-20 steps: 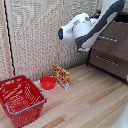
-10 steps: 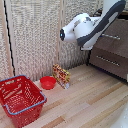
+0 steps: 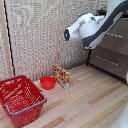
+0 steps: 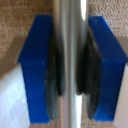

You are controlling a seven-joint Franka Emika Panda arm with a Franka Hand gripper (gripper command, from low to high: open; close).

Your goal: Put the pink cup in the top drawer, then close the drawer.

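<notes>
In the wrist view my gripper (image 4: 68, 65) is shut on a slim silver bar handle (image 4: 67, 25). Its two blue fingers (image 4: 36, 65) press dark pads against both sides of the bar. The dark brown storage unit (image 3: 114, 49) stands at the exterior view's right, with silver handles on its drawers (image 3: 107, 61). My white arm (image 3: 90, 29) reaches across toward its upper part, where the gripper itself is hidden from the exterior view, so I cannot tell which drawer's handle it holds. The pink recepticle is out of view.
A big red plastic basket (image 3: 19, 99) sits on the wooden floor at the exterior view's left. A shallow red bowl (image 3: 48, 82) and a small colourful box (image 3: 61, 76) lie near the woven beige wall (image 3: 35, 40).
The arm has moved a little to the right by the storage unit across the frames.
</notes>
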